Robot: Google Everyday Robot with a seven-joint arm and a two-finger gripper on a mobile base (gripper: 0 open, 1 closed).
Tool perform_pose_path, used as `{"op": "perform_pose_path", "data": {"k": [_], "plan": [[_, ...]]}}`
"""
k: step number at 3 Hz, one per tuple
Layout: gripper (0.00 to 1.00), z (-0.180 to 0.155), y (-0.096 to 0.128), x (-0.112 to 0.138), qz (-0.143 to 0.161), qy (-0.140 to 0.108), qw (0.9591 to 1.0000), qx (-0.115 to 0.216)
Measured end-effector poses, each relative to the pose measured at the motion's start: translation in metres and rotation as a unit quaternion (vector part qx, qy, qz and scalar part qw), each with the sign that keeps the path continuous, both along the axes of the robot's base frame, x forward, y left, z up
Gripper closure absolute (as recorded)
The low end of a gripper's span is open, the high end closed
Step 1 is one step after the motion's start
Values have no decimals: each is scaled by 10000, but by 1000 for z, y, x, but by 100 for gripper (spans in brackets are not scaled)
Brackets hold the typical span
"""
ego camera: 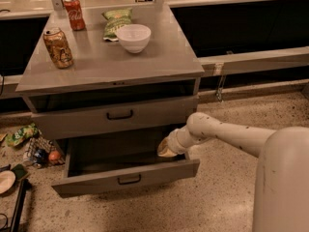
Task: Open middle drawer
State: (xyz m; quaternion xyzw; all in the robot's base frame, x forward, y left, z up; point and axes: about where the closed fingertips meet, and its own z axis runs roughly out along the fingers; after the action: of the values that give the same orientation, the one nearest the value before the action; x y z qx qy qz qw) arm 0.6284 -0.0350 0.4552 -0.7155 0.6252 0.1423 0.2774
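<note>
A speckled floor [217,204] is seen around a grey cabinet. On its tabletop [101,69], a brown can [58,47] is set near the left edge, a red can [74,13] at the back left corner, and a green bag [116,22] at the back edge with 1 white bowl [133,37] just in front. The middle drawer [154,174] is pulled out beyond the front edge, under a closed upper drawer [87,122]. The gripper [166,150] is held inside the drawer's right end, below the front right corner; its opening cannot be told.
</note>
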Motion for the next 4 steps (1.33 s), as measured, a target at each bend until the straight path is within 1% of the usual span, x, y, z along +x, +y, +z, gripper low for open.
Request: {"op": "perform_pose_path", "data": {"k": [1, 2, 3, 4], "plan": [[100, -9, 7, 9, 141, -248, 9996, 26], [100, -29, 13, 10, 224, -204, 9995, 23], [100, -50, 20, 13, 293, -77, 9995, 29], [100, -65, 23, 9, 193, 103, 9998, -26]]}}
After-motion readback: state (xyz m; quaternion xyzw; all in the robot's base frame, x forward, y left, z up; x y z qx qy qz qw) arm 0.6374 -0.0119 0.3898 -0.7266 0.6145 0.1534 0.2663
